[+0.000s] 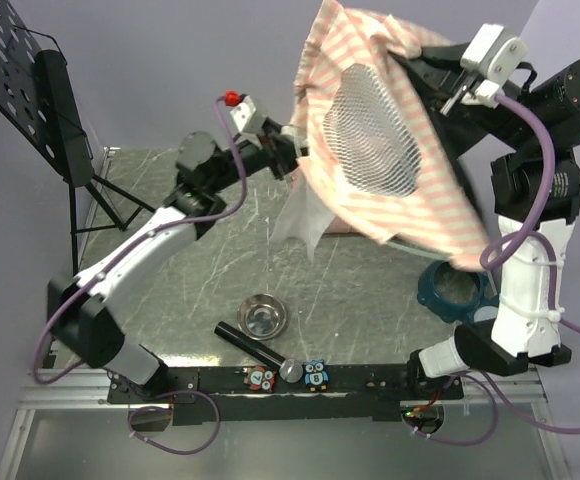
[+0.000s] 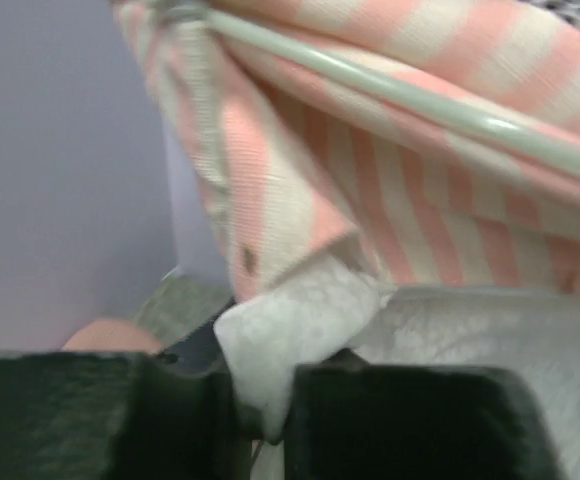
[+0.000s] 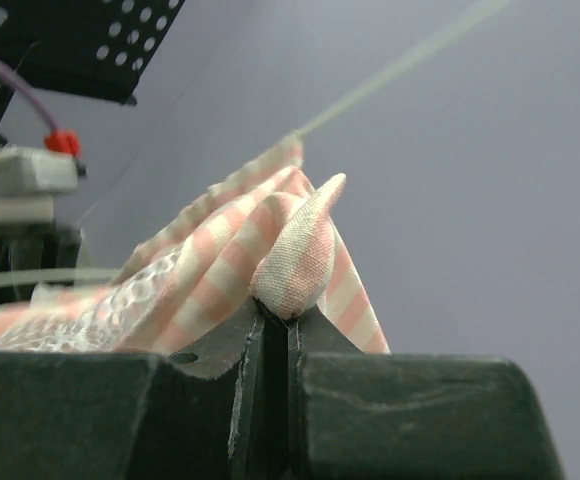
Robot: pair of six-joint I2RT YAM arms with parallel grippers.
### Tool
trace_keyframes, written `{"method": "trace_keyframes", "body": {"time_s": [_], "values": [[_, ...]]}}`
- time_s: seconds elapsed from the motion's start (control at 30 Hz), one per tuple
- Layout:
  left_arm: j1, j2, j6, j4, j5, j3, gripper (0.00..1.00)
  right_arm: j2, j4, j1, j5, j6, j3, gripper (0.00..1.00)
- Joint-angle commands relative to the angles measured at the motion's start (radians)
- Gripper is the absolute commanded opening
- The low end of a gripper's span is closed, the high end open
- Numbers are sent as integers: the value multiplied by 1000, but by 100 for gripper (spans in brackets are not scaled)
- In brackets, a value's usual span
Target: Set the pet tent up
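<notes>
The pet tent [image 1: 370, 120], pink-and-white striped fabric with an oval white mesh panel [image 1: 370, 140], hangs in the air between both arms over the back right of the table. My left gripper [image 1: 288, 155] is shut on a white fold at the tent's left edge, seen in the left wrist view [image 2: 270, 340]. A thin white pole [image 2: 420, 100] runs across above it. My right gripper [image 1: 420, 50] is shut on a striped fabric corner [image 3: 300, 250] at the tent's top right. The grey table top [image 1: 440, 110] shows behind the fabric.
A steel bowl [image 1: 263, 317], a black tube [image 1: 250, 343] and two owl figures [image 1: 315, 374] lie near the front edge. A teal round object [image 1: 453, 292] sits under the tent's lower corner. A black music stand [image 1: 30, 90] stands at the left.
</notes>
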Motion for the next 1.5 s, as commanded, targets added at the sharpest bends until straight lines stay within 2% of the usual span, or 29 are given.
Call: {"method": "trace_keyframes", "body": {"time_s": [0.0,0.1,0.23,0.27,0.33,0.37,0.4,0.47,0.57,0.6,0.67,0.77,0.87,0.93,1.0,1.1,1.17,1.23,1.3,1.33,1.4,1.47], "values": [[-134,109,-18,344,-45,110,1,65,244,26,39,99,77,0],[-183,215,28,461,-159,173,1,119,258,43,34,70,118,0],[-212,367,68,527,-300,274,2,105,261,45,14,25,24,0],[-218,417,68,518,-302,301,9,85,253,43,8,5,-22,0],[-222,486,65,463,-251,326,32,44,209,40,-6,-87,-128,0],[-223,494,68,448,-236,297,30,23,192,34,-3,-109,-189,0],[-223,484,69,441,-210,239,33,3,207,20,-4,-91,-254,0],[-208,418,101,368,-74,121,51,-7,151,-3,-42,-86,-302,0],[-139,202,161,264,49,-197,92,-42,-6,-21,-96,-158,-395,0],[-96,113,178,230,104,-300,99,-69,-33,-23,-107,-175,-447,0],[2,-48,248,96,193,-478,100,-117,-49,-24,-121,-177,-576,0],[134,-278,408,-141,270,-649,100,-171,-52,-21,-141,-119,-710,0],[228,-423,482,-285,327,-698,100,-195,-58,-7,-153,-77,-759,0],[243,-470,555,-393,346,-703,100,-194,-31,2,-165,4,-774,0],[277,-504,521,-419,364,-695,100,-183,-49,20,-182,20,-764,0],[343,-515,341,-370,430,-581,100,-171,-142,57,-188,-29,-736,0],[352,-477,240,-397,401,-397,99,-175,-175,74,-196,-25,-733,0],[360,-396,214,-518,375,-192,90,-195,-184,98,-181,-28,-757,0],[380,-295,204,-626,417,-10,86,-234,-160,132,-136,-42,-807,0],[389,-261,168,-631,437,56,87,-246,-138,152,-122,-34,-833,0],[404,-210,62,-555,514,117,87,-267,-101,174,-102,-11,-868,0],[409,-201,-79,-348,536,83,86,-277,-94,194,-95,-6,-886,0]]}}
